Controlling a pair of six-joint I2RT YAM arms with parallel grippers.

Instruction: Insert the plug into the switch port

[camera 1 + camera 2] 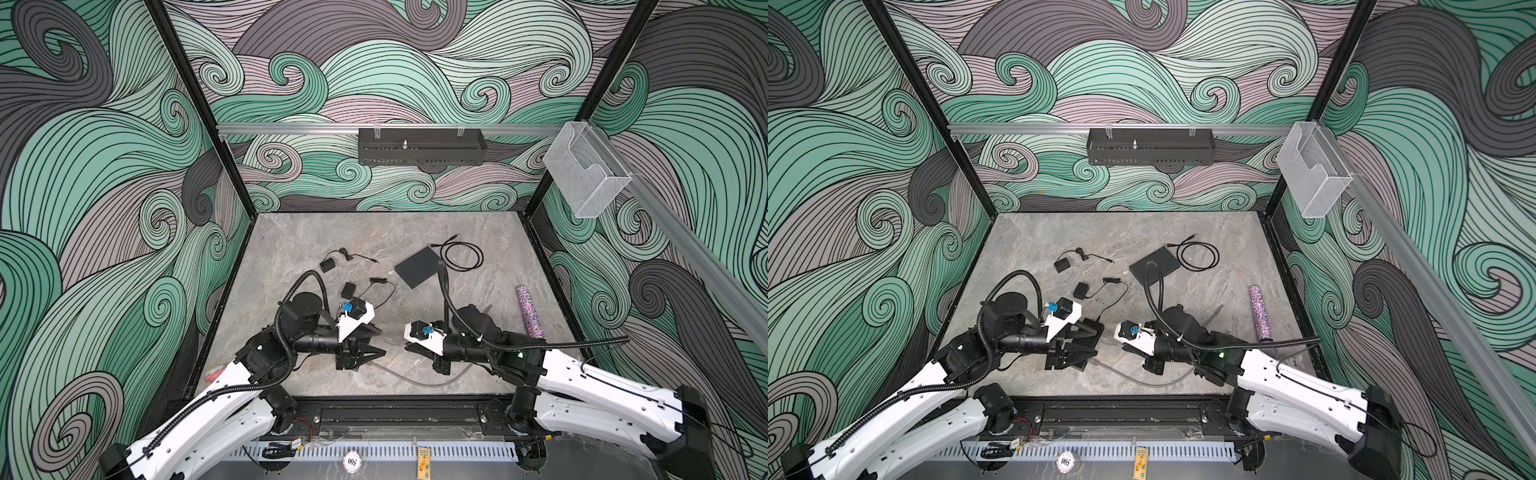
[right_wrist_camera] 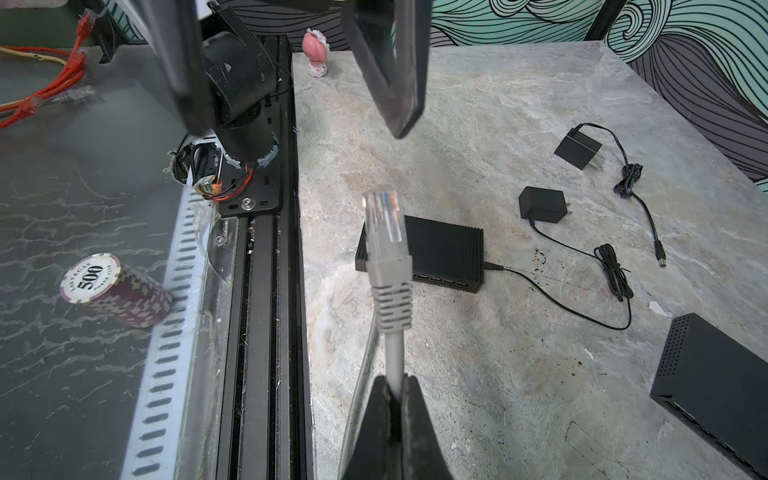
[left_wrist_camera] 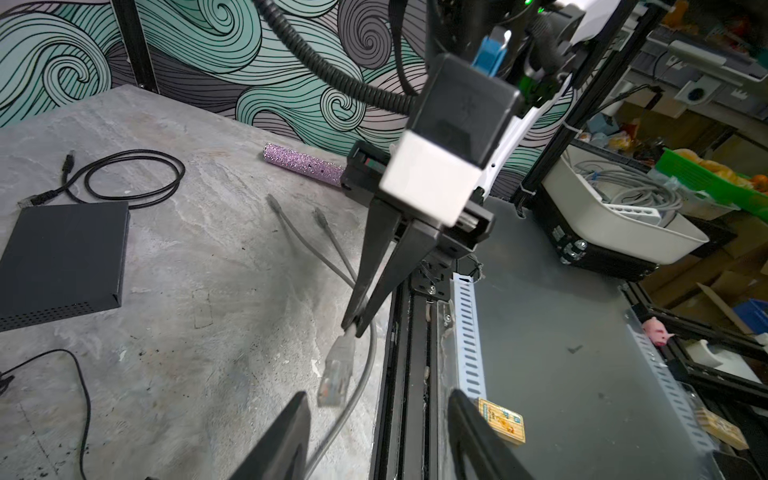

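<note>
the plug (image 2: 388, 257) is grey (clear tip), the switch (image 2: 449, 249) matte black.

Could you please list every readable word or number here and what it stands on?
"500": top chip of the maroon-and-white poker chip stack.
"LAS VEGAS" and "POKER CLUB": around the same chip's rim.
Print on the small yellow card: too blurred to read.

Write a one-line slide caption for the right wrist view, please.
Right gripper shut on a grey Ethernet cable, its clear plug free; narrow matte-black switch box beyond.

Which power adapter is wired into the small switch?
The adapter closer to the ribbed black switch: its lead ends in the switch's side. The other adapter's barrel plug lies loose.
</note>
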